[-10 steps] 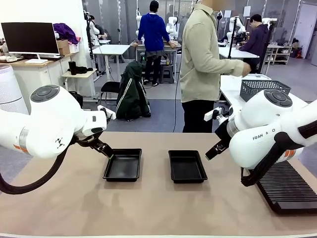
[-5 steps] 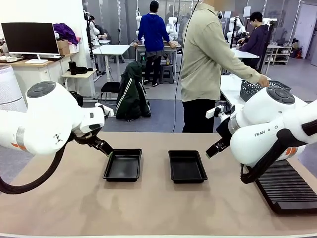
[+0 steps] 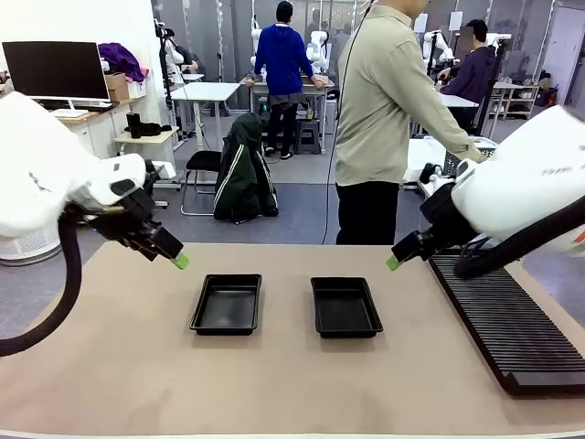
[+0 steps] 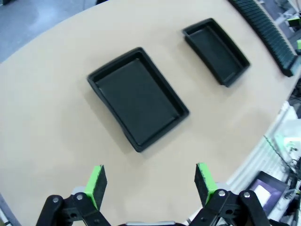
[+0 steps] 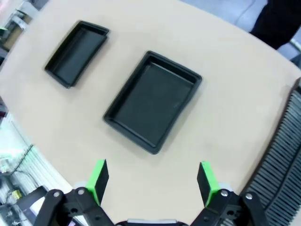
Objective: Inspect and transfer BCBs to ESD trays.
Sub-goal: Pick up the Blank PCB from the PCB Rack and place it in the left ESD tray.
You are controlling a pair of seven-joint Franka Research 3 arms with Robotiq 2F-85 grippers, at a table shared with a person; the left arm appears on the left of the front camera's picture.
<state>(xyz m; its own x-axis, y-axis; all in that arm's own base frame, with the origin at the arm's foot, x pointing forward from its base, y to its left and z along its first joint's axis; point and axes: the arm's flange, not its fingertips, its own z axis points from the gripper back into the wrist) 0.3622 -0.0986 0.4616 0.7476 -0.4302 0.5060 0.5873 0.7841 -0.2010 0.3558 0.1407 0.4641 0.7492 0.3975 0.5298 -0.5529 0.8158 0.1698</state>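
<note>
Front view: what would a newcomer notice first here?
Two empty black ESD trays, the left tray and the right tray, sit side by side in the middle of the table. The left gripper and right gripper hang on either side of them, jaws open, holding nothing. A person stands at the far edge, and a long black ribbed rack lies at the table's right.

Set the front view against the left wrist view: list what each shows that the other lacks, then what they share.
Front, not wrist: the person standing beyond the table, and the room behind with a monitor. Wrist, not front: the left gripper seen along its own fingers, spread apart with nothing held. Both: two empty ESD trays side by side, the ribbed rack, and the tan tabletop.
</note>
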